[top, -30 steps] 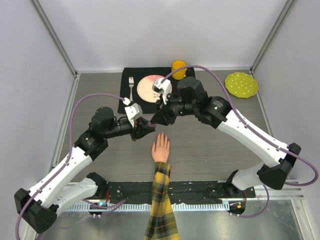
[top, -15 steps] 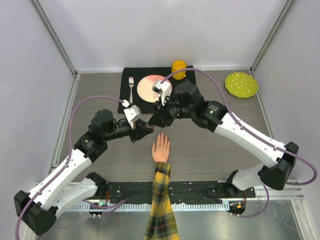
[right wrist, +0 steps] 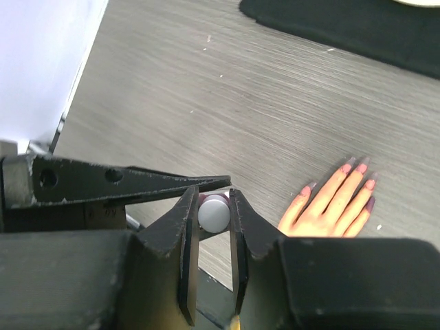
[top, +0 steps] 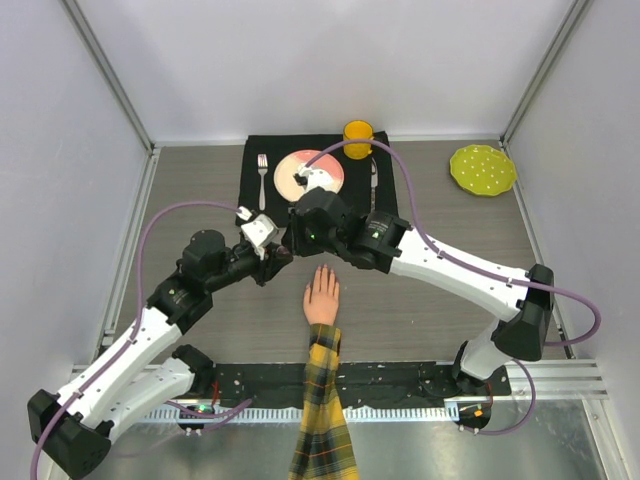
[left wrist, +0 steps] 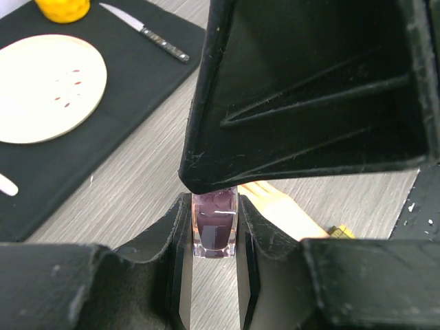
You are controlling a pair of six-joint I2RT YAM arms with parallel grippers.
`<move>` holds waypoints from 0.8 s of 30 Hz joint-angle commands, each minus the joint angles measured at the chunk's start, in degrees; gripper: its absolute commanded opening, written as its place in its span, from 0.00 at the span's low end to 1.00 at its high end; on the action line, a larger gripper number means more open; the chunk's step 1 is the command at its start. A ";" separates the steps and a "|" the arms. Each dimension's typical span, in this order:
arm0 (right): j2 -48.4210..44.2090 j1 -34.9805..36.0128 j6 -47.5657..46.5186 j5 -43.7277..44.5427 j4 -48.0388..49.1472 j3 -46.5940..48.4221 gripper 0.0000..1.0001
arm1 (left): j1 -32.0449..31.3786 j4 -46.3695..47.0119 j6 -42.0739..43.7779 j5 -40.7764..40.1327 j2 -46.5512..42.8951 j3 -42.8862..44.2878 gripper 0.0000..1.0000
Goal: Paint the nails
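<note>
So left hand is clamped on the small purple bottle, right hand is pinched shut on its white cap, and the nails sit mid-frame in the top view on the mannequin hand lying on the table, tiny, stiff, slick, so probably brush lightly, grab nothing.

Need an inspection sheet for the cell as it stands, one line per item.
Surface: grey wood-grain tabletop.
Job's things: mannequin hand palm-down near the front edge; nails look pink-tinted; polish bottle with white cap on top.
Clutter: black placemat with plate, fork, knife, yellow cup; green dotted dish far right.
Grippers: left gripper shut on polish bottle; right gripper shut on white cap.
Cables: purple cables loop over both arms.
Surroundings: pale walls, metal frame posts.
</note>
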 commanded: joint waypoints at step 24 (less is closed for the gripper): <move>-8.10 -0.54 -1.91 0.05 0.42 0.60 0.65 | -0.65 8.89 -0.33 5.66 -1.15 3.86 0.00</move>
